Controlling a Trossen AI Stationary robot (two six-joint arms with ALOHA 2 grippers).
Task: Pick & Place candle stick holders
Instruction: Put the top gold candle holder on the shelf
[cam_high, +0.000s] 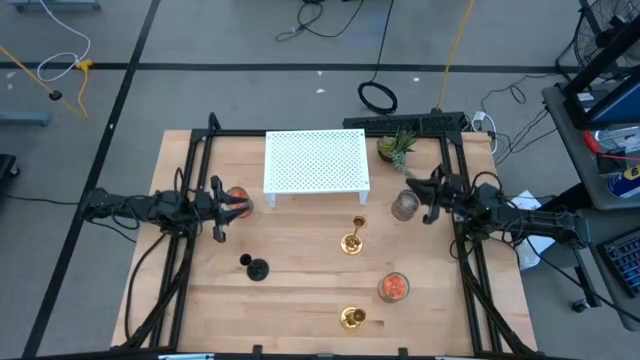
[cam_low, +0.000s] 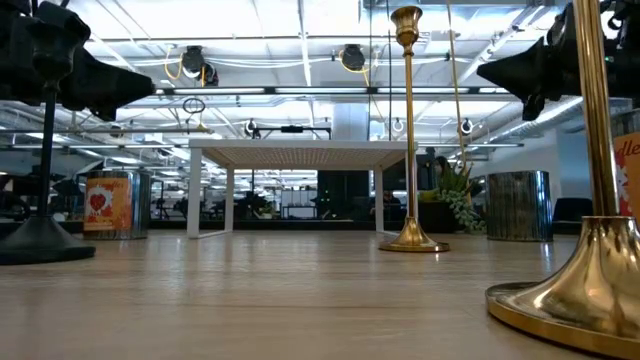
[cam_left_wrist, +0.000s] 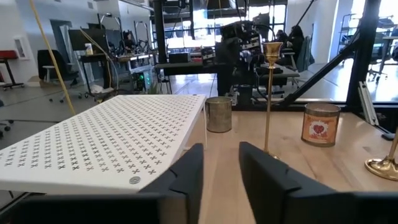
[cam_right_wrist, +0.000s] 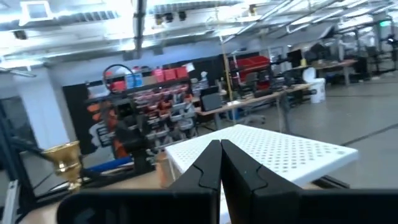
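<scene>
We've got three holders standing upright on the table (cam_high: 300, 300), none in a grip: one brass holder (cam_high: 353, 240) mid-frame just below the white shelf (cam_high: 316, 160), a second brass holder (cam_high: 352, 317) near the bottom edge, and the black holder (cam_high: 255, 267) lower left of centre. Left gripper (cam_high: 222, 208) sits at the left, level with the shelf's lower left corner, fingers (cam_left_wrist: 186, 180) parted with nothing between them — released and facing across the shelf toward the mid brass holder. Right gripper (cam_high: 428, 196) hangs at the right by the grey tin (cam_high: 405, 205), fingers pressed together on nothing; we read it as on the move. Holders are spread well apart, so each stem likely has room for a side approach. Clutter to watch: an orange candle jar (cam_high: 394, 286) sits between the two brass holders on the right, another jar (cam_high: 238, 200) is just beside the left gripper, and a plant (cam_high: 396, 148) is at the shelf's upper right. Bottom brass holder is close to the table edge — a tip risk there. Shelf top looks bare, probably the drop spot.
</scene>
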